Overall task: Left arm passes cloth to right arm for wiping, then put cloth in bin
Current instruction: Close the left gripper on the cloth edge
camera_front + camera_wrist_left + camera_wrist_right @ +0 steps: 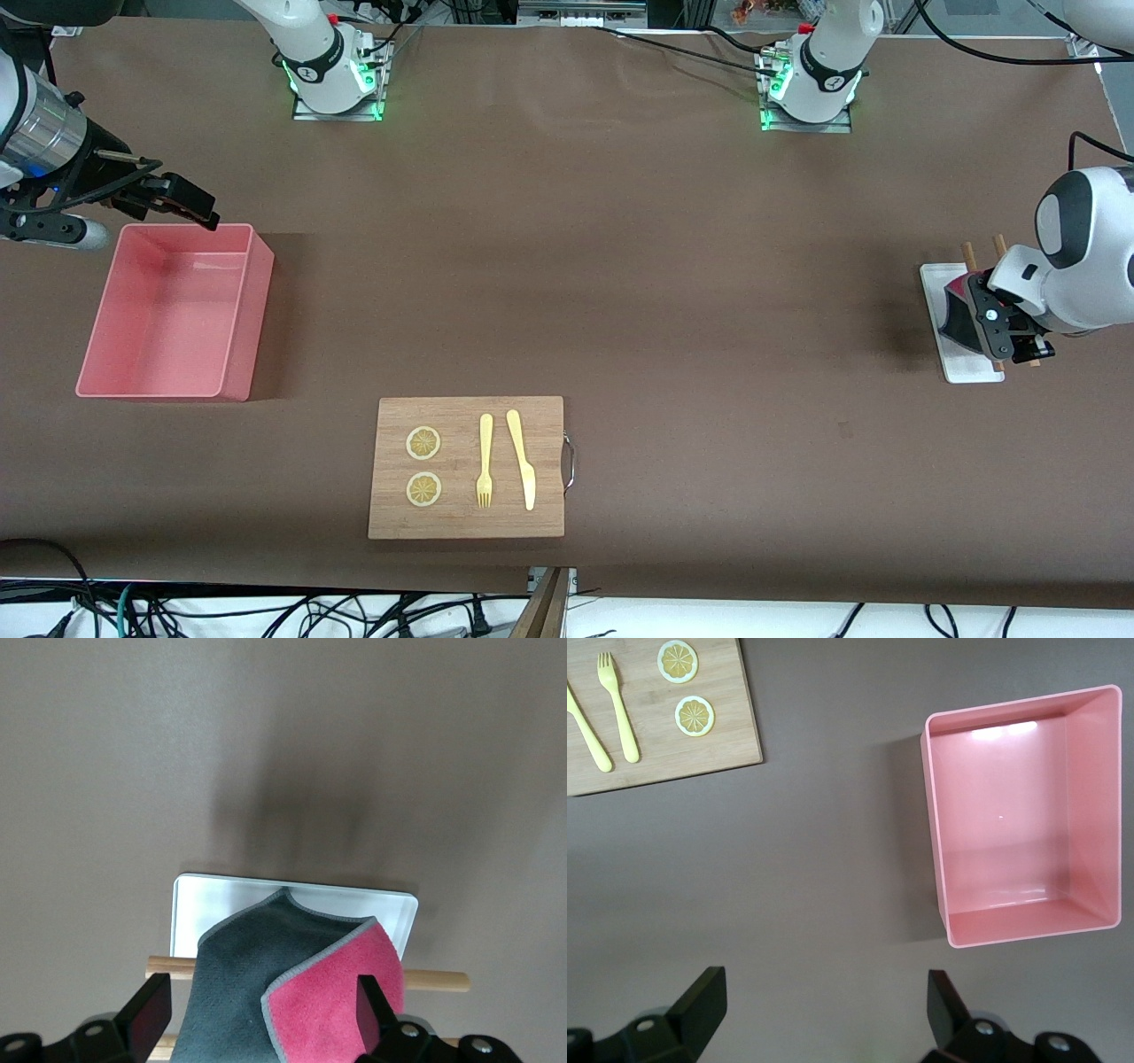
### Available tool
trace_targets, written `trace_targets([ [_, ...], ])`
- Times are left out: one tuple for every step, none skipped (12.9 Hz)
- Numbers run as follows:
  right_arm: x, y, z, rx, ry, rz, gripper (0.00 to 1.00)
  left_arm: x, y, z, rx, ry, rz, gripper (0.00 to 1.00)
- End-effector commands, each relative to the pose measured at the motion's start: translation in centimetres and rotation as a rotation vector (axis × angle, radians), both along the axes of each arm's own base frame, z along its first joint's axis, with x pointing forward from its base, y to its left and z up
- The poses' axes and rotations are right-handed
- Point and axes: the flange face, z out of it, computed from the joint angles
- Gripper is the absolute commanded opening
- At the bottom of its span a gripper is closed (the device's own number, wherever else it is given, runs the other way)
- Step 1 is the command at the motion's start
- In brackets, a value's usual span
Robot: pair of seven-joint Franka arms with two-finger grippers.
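The cloth (953, 307) is draped over two wooden rods on a small white tray (935, 278) at the left arm's end of the table. In the left wrist view its dark grey face (239, 974) is up and one corner is folded over, showing pink (332, 1005). My left gripper (997, 335) hangs just above it, open, with its fingers (149, 1014) on either side of the cloth. My right gripper (182, 199) is open and empty over bare table beside the pink bin's (254, 301) rim. The bin (939, 824) is empty.
A wooden cutting board (465, 523) lies near the table's front edge with a yellow fork (485, 461), a yellow knife (523, 456) and two lemon slices (423, 443) on it. The board also shows in the right wrist view (700, 757). The bases of two other arms stand along the table's back edge.
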Motion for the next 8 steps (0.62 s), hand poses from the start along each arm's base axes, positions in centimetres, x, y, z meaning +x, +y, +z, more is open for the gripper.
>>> trace_targets([
  [-0.2,0.0,0.7,-0.004,-0.002,-0.008,1.00,-0.4,0.2,-0.7,0.007,0.008,-0.055,0.41],
  [-0.2,0.0,0.7,-0.004,-0.003,-0.008,1.00,-0.4,0.3,-1.1,0.016,0.017,-0.063,0.34],
  [-0.2,0.0,0.7,-0.003,-0.004,-0.007,1.00,-0.4,0.4,-1.5,0.037,0.029,-0.079,0.29],
  [-0.1,0.1,0.7,-0.003,-0.006,-0.007,1.00,-0.5,0.5,-1.7,0.047,0.037,-0.086,0.29],
  [-0.1,0.1,0.7,-0.002,-0.006,-0.007,1.00,-0.5,0.6,-2.3,0.062,0.057,-0.102,0.31],
  [-0.1,0.1,0.7,-0.002,-0.006,-0.005,1.00,-0.5,0.8,-2.5,0.096,0.069,-0.128,0.32],
  [-0.2,0.0,0.8,-0.002,-0.008,-0.008,1.00,-0.5,1.0,-2.7,0.114,0.076,-0.143,0.32],
  [-0.1,0.0,0.7,-0.002,-0.006,-0.008,1.00,-0.5,1.1,-2.7,0.116,0.075,-0.143,0.32],
])
